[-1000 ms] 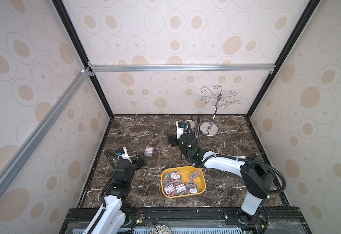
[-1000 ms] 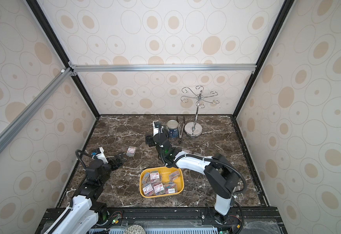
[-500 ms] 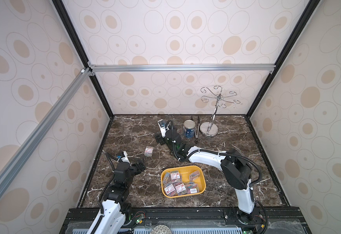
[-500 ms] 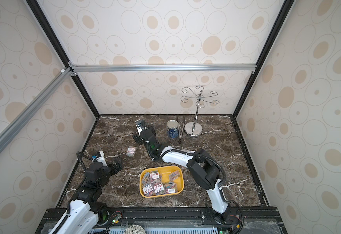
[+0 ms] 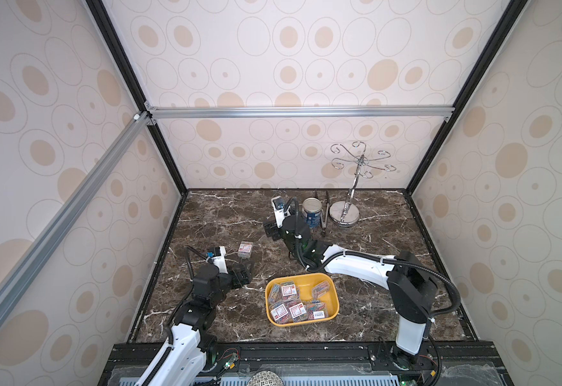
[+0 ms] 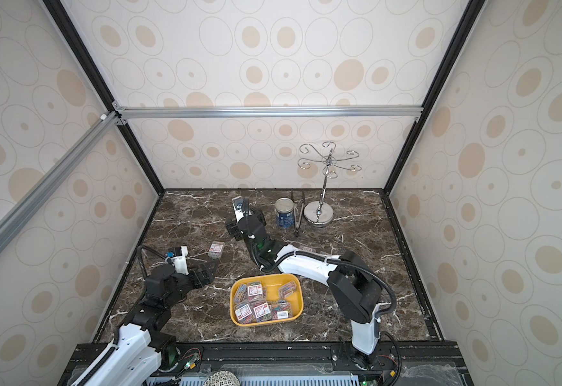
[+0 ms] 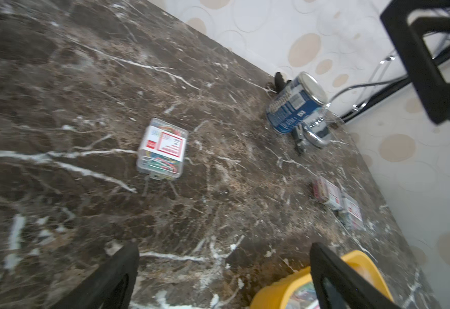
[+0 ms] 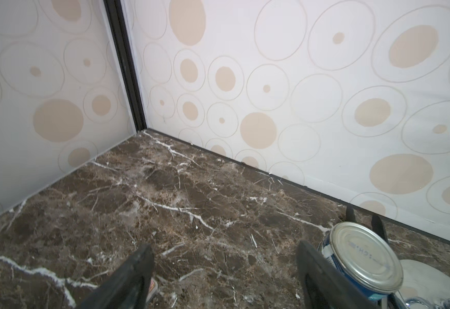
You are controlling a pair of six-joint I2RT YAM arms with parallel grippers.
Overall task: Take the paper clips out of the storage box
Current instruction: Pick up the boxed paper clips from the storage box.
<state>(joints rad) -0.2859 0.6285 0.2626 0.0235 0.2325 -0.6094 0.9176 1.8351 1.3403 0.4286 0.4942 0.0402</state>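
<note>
Marble table (image 5: pixel 206 217): left claw (image 7: pixel 222 251), right claw (image 8: pixel 225 247) wide, empty.

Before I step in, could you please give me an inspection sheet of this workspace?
Surface: marble tabletop, no spills seen.
Job's things: yellow storage box holds most paper clip cases; a single case lies outside near the left gripper; two further cases lie together on the marble.
Clutter: tin can, tongs and chrome hook stand at the back.
Grippers: left gripper open, empty; right gripper open, beside the tin can.
Cables: left arm's cable and right arm's cable loop clear of the box.
Surroundings: patterned walls, aluminium rail.
</note>
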